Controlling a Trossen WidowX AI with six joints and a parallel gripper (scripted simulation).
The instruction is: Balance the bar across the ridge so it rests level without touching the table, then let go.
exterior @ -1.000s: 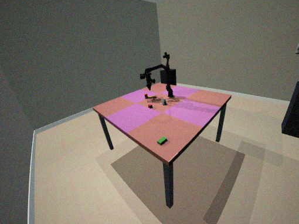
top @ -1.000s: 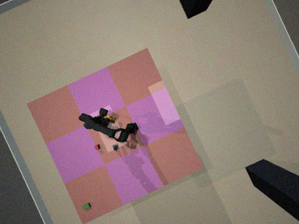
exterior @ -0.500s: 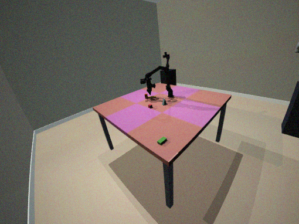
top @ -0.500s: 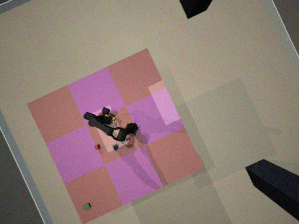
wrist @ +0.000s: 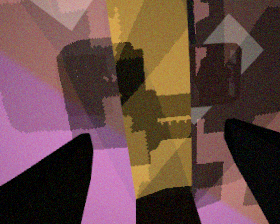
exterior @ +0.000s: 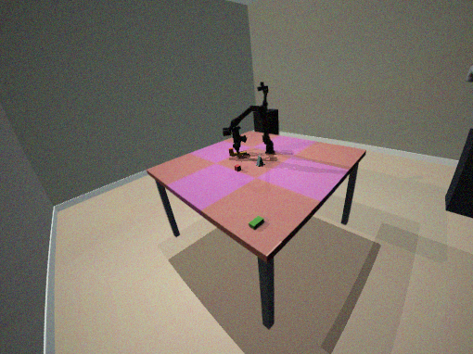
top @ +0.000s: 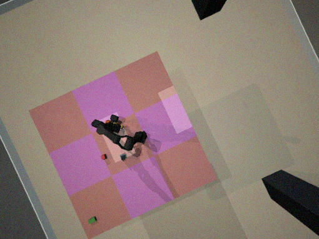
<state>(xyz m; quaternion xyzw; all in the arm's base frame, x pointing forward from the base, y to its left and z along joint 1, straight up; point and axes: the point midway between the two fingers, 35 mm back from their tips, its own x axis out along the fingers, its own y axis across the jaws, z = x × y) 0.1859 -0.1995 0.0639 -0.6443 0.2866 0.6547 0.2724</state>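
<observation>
The bar is yellow with a black band and an orange end piece. It lies on the table beneath the arm. My gripper is open and low over the bar. In the wrist view the bar runs between the two fingers, with space on both sides. The orange end is out of the wrist view. The ridge is a small dark teal wedge standing on the table apart from the bar, with nothing on it.
A small red cube sits near the ridge. A green block lies near a table corner. The arm's shadows fall over the bar and the checkered table.
</observation>
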